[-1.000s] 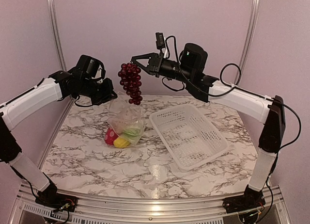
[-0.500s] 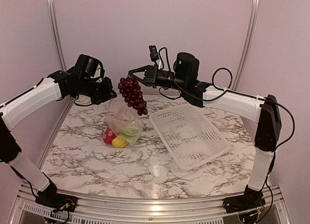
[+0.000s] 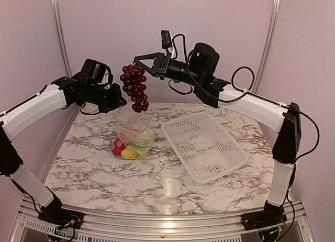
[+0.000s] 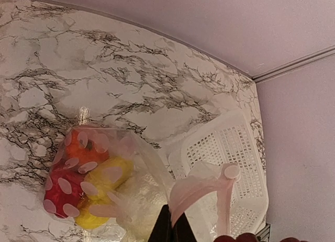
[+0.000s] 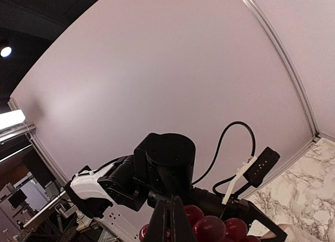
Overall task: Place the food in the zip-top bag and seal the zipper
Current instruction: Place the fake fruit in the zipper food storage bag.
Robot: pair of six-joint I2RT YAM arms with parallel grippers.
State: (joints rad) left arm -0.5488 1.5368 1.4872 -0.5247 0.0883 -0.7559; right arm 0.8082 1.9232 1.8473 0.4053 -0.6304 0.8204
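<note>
1 piece of the food, the grape bunch (image 3: 133, 88), was not yet in the zip-top bag (image 3: 135, 133). It hung in the air from the right fingers (image 3: 136, 61), which were pinched narrow on its top. Its long axis pointed straight down and its lower tip was just above the bag's mouth. The bag stood on the tabletop (image 3: 94, 163) toward the far left corner, holding a red piece (image 3: 118, 146) and a yellow piece (image 3: 130, 154). The white basket (image 3: 204, 145) sat just beside it toward the right edge. The left fingers (image 3: 119, 102) were closed on the bag's lip, holding it up, and the zipper (image 4: 207, 185) curled beside them. The mouth seemed to lie almost directly below the bunch, so the right arm, the nearer one, probably needed only to lower it.
</note>
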